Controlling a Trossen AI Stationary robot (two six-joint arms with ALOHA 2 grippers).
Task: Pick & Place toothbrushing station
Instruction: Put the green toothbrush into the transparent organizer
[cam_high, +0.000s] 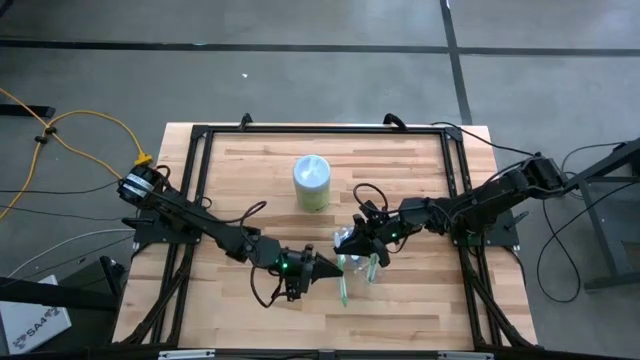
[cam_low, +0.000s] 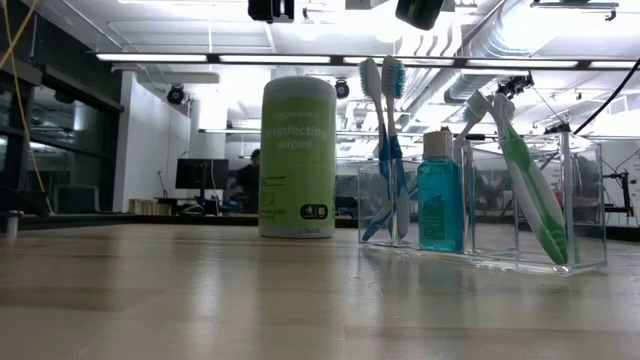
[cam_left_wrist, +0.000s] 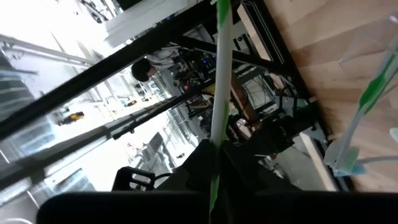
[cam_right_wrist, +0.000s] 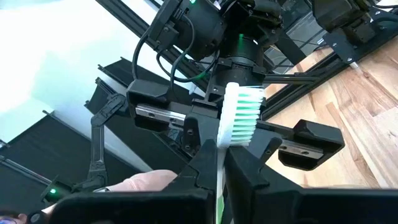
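A clear plastic container (cam_low: 480, 215) stands on the wooden table (cam_high: 420, 300). It holds two blue-white toothbrushes (cam_low: 388, 150), a small blue bottle (cam_low: 440, 205) and green-white toothbrushes (cam_low: 530, 180) that lean on its wall. In the high view the container (cam_high: 352, 240) lies under my right gripper. My left gripper (cam_high: 328, 266) is shut on a green-white toothbrush (cam_high: 343, 282). My right gripper (cam_high: 368, 250) is shut on the same green-white toothbrush (cam_high: 372, 268). Parts of my grippers show at the top edge of the low view. My left gripper pinches the green-white toothbrush's handle (cam_left_wrist: 216, 146) between its two fingers. The handle (cam_left_wrist: 219, 74) runs crosswise to the fingers. My right gripper pinches the same green-white toothbrush at its neck (cam_right_wrist: 220, 155), just below the head, between its two fingers. The bristled head (cam_right_wrist: 241, 115) stands out crosswise to the fingers and points away from my left gripper.
A green and white canister of disinfecting wipes (cam_high: 311, 183) stands upright at the far middle of the table. A black frame (cam_high: 200, 180) runs round the table's edges. A person (cam_low: 245, 180) shows in the room beyond the table.
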